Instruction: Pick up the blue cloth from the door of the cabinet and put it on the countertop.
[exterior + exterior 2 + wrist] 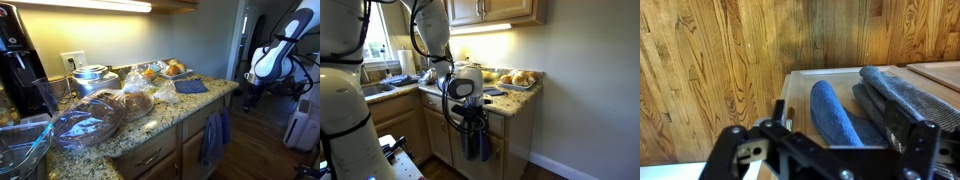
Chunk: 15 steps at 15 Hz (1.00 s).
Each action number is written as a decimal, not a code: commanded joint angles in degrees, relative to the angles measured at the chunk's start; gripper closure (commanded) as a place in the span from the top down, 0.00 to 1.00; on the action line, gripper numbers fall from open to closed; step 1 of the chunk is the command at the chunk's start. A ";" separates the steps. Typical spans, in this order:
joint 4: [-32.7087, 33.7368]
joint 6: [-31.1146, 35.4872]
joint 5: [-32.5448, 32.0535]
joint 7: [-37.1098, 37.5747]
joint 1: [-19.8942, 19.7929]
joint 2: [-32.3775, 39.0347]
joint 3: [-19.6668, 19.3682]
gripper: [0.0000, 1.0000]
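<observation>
The blue cloth (832,112) hangs over the top edge of the cabinet door (798,88), next to a duller slate-blue towel (902,92). In the wrist view my gripper (840,120) is open, with one finger on each side of the blue cloth, out in front of it. In an exterior view the gripper (469,118) hangs in front of the cloths (473,142) at the door, below the countertop (516,101). In an exterior view the cloth (213,135) drapes down the front of the cabinet under the speckled countertop (152,125).
The countertop holds glass bowls (88,125), bagged bread (135,103), a tray of rolls (172,69) and a small folded dark-blue cloth (190,87). A coffee machine (20,65) stands at the back. Wooden floor (700,80) lies below the door.
</observation>
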 commanded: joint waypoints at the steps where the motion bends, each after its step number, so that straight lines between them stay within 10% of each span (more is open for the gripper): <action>1: -1.36 9.25 2.05 -5.02 -8.13 4.37 7.52 1.00; 15: 3.07 20.27 -6.10 -1.36 -13.38 15.01 11.09 1.00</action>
